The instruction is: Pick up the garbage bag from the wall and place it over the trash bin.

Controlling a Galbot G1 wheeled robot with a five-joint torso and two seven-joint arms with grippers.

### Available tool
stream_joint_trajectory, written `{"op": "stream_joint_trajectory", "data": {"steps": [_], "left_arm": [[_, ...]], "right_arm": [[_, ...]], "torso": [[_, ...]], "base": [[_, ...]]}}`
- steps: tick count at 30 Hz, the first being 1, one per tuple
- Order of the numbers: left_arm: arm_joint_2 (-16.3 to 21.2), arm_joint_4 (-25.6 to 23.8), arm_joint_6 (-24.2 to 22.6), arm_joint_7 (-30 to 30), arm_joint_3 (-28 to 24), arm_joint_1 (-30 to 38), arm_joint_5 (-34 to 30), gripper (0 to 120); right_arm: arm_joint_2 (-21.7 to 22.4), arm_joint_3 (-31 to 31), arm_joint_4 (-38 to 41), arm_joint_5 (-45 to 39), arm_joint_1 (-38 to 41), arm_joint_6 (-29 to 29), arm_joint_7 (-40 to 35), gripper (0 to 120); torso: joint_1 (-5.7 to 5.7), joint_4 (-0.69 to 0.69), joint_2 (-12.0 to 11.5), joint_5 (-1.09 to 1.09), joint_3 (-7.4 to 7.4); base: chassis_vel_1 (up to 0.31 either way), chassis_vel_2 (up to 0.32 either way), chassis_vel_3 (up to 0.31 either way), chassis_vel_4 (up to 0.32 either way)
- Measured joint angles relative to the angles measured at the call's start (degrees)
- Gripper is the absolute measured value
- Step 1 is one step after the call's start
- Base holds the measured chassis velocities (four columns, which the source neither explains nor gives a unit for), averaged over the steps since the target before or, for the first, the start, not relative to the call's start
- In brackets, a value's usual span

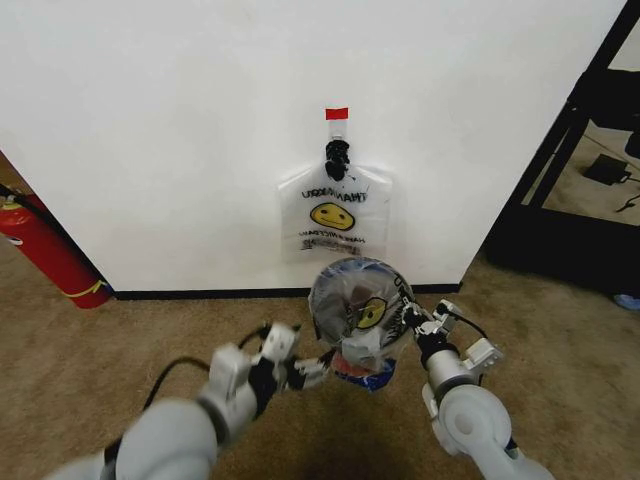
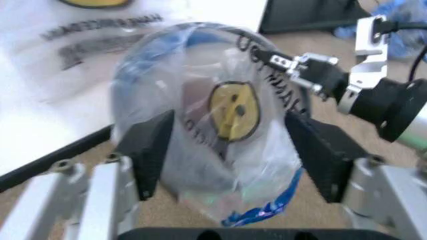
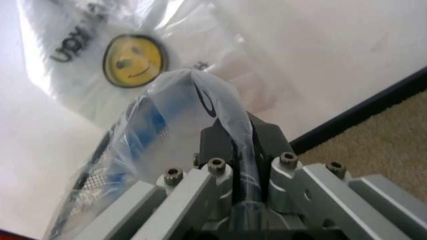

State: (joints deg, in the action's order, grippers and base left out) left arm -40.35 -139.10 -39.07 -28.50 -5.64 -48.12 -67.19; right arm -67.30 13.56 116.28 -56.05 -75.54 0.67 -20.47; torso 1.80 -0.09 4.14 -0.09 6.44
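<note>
The garbage bag [image 1: 362, 300], translucent white with a yellow smiley, is draped over the black wire-mesh trash bin [image 1: 314, 298] on the carpet below the wall [image 1: 150, 120]. My right gripper [image 1: 412, 318] is at the bin's right rim, shut on a fold of the bag [image 3: 193, 95]; bin mesh [image 3: 87, 185] shows through the plastic. My left gripper [image 1: 315, 372] hovers open at the bin's near-left side. In the left wrist view its black fingers [image 2: 150, 150] stand wide apart around the bagged bin [image 2: 233, 115], with the right gripper [image 2: 293, 65] beyond.
A second smiley bag [image 1: 335, 215] with mirrored print hangs on the black hook [image 1: 337, 155] under red tape [image 1: 337, 113]. A red fire extinguisher [image 1: 45, 250] leans at the left. A black shelf frame [image 1: 565, 150] stands to the right. A black baseboard [image 1: 200, 294] runs along the wall.
</note>
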Motion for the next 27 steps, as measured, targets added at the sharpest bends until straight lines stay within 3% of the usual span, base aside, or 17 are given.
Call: {"op": "stream_joint_trajectory", "data": {"steps": [3, 4, 7, 10, 15, 18, 27], "left_arm": [[-1.55, 3.5, -2.39, -4.3, -7.52, 11.38, -8.16, 53], [-1.55, 3.5, -2.39, -4.3, -7.52, 11.38, -8.16, 53], [-5.89, 10.09, -3.02, -10.57, -17.9, 23.89, -16.26, 38], [-10.12, 16.51, -3.02, -14.47, -24.33, 32.17, -20.7, 27], [-13.13, 22.12, -3.03, -15.66, -29.33, 37.16, -21.11, 12], [-15.67, 26.71, -3.05, -18.04, -35.1, 39.74, -20.72, 0], [-22.31, 34.75, -3.3, -18.57, -39.88, 40.5, -19.31, 0]], "right_arm": [[-0.29, -0.33, -0.14, 1.83, -0.33, 0.42, 0.51, 2], [-0.29, -0.33, -0.14, 1.83, -0.33, 0.42, 0.51, 2], [-0.41, -0.24, -0.24, 3.66, -0.65, 0.98, 1.0, 2], [-0.32, 0.09, -0.01, 4.7, -1.01, 1.28, 1.25, 2], [-0.04, 0.21, 0.3, 5.53, -1.46, 1.66, 1.88, 2], [0.17, 0.38, 0.33, 5.9, -1.71, 1.95, 2.18, 2], [0.11, -0.14, -0.14, 7.85, -1.59, 2.72, 3.51, 2]], "torso": [[0.0, 0.0, 0.0, 0.0, 0.0], [0.0, 0.0, 0.0, 0.0, 0.0], [0.0, -0.01, 0.0, -0.02, 0.0], [0.01, -0.02, 0.0, 0.01, 0.0], [0.0, 0.0, 0.0, 0.0, 0.0], [0.0, 0.01, 0.0, 0.0, 0.0], [0.0, -0.01, 0.0, 0.0, 0.0]], "base": [[0.0, 0.0, 0.0, 0.0], [0.0, 0.0, 0.0, 0.0], [0.0, 0.0, 0.0, 0.0], [0.0, 0.0, 0.0, 0.0], [0.0, 0.0, 0.0, 0.0], [0.0, 0.0, 0.0, 0.0], [0.0, 0.0, 0.0, 0.0]]}}
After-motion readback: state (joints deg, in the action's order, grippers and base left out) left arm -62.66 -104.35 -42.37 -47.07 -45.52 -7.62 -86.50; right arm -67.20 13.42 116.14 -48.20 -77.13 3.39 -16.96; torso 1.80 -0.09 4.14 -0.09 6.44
